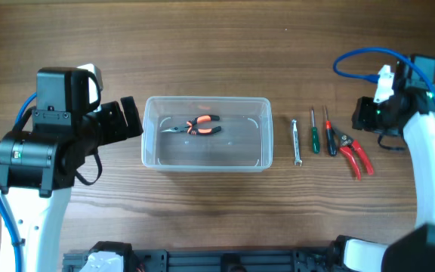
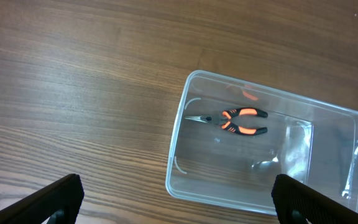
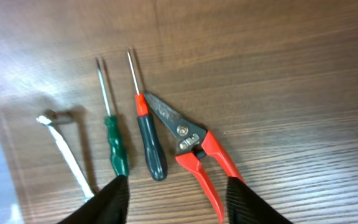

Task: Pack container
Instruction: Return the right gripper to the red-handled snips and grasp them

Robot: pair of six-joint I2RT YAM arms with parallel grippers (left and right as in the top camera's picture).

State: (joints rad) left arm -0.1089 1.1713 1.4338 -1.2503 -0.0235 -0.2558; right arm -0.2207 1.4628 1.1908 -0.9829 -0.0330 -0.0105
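Observation:
The clear plastic container (image 1: 151,155) sits at the table's middle and holds orange-handled pliers (image 1: 198,127). It also shows in the left wrist view (image 2: 328,171) with the pliers (image 2: 241,121) inside. My left gripper (image 2: 176,202) is open and empty, hovering over the container's left end. To the container's right lie a silver wrench (image 1: 297,140), a green screwdriver (image 1: 314,136), a dark-handled screwdriver (image 1: 329,136) and red-handled cutters (image 1: 351,151). My right gripper (image 3: 178,199) is open and empty above the dark screwdriver (image 3: 149,146) and the cutters (image 3: 201,155).
The green screwdriver (image 3: 114,146) and the wrench (image 3: 67,155) lie left of the right gripper's fingers. A blue cable (image 1: 357,60) loops by the right arm. Bare wooden table surrounds the container.

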